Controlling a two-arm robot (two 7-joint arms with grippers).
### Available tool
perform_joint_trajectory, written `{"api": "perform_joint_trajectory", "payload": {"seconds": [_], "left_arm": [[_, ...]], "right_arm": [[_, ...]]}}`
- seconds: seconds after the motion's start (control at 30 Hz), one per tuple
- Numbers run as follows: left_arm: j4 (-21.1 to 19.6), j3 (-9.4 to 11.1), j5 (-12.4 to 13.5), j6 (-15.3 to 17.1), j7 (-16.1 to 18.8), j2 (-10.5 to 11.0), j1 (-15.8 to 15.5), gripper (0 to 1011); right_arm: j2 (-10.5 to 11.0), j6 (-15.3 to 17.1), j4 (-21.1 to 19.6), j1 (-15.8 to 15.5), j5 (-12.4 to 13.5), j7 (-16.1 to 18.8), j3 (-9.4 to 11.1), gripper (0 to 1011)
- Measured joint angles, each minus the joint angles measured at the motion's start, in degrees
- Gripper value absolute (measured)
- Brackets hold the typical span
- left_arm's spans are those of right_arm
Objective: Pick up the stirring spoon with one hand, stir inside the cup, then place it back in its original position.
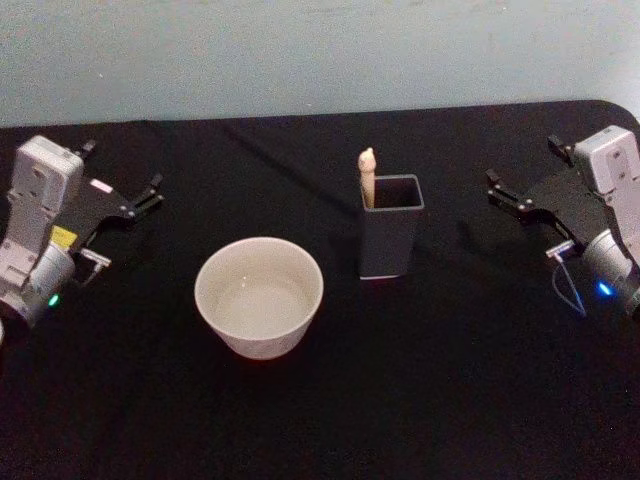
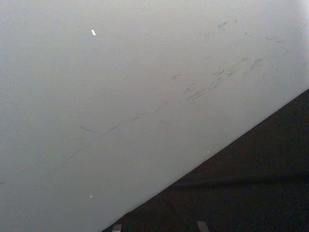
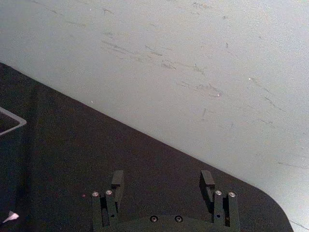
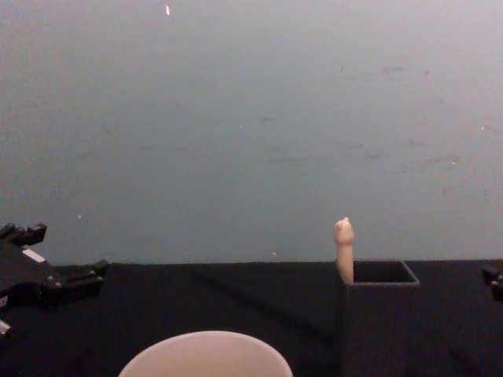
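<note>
The stirring spoon (image 1: 367,175) stands in the dark square holder (image 1: 388,245) (beige knobbed handle sticking up); the wide pale cup (image 1: 259,340) sits upright near, on its left.

Behind your workspace stands a plain, pale grey-blue painted wall (image 1: 300,50) — flat and evenly lit, with no hard shadows. Look closely and you'll find faint dark scuffs (image 3: 193,87) and one small white fleck (image 4: 167,9) on it. Below runs a matte black cloth-covered table (image 1: 450,380) — straight along its far edge, rounded at its far right corner.
</note>
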Motion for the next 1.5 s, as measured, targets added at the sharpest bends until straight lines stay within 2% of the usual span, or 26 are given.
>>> {"api": "perform_joint_trajectory", "payload": {"seconds": [1.33, 1.5], "left_arm": [[0.0, 0.0, 0.0, 0.0, 0.0, 0.0, 0.0, 1001], [0.0, 0.0, 0.0, 0.0, 0.0, 0.0, 0.0, 1001]], "right_arm": [[-0.01, 0.01, 0.0, 0.0, 0.0, 0.03, 0.02, 1000], [-0.06, 0.67, -0.93, -0.87, 1.04, 1.84, 0.93, 1000]]}}
